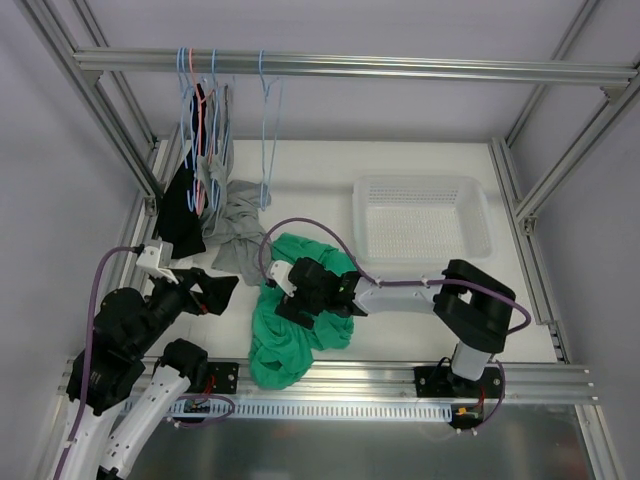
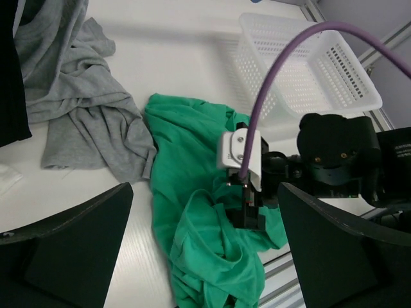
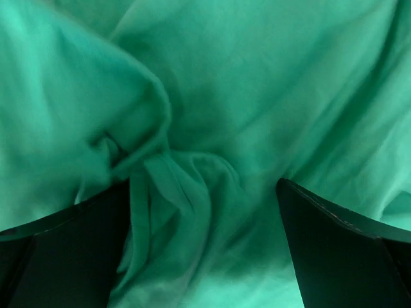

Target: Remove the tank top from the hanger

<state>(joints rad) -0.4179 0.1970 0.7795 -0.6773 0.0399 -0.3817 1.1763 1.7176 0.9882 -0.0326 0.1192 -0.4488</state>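
Note:
The teal-green tank top [image 1: 300, 325] lies crumpled on the table near the front edge, off any hanger; it also shows in the left wrist view [image 2: 192, 192]. An empty light-blue hanger [image 1: 268, 135] hangs on the top rail. My right gripper [image 1: 297, 300] is pressed down onto the tank top. Its jaws are wide open, with folds of the fabric [image 3: 205, 96] between them. The right gripper also shows in the left wrist view [image 2: 247, 215]. My left gripper [image 1: 215, 292] is open and empty, hovering just left of the tank top [image 2: 205, 256].
A grey garment [image 1: 235, 235] lies crumpled behind the tank top. A black garment [image 1: 183, 215] hangs with other hangers [image 1: 195, 100] at the left of the rail. A white mesh basket [image 1: 420, 215] stands at the back right.

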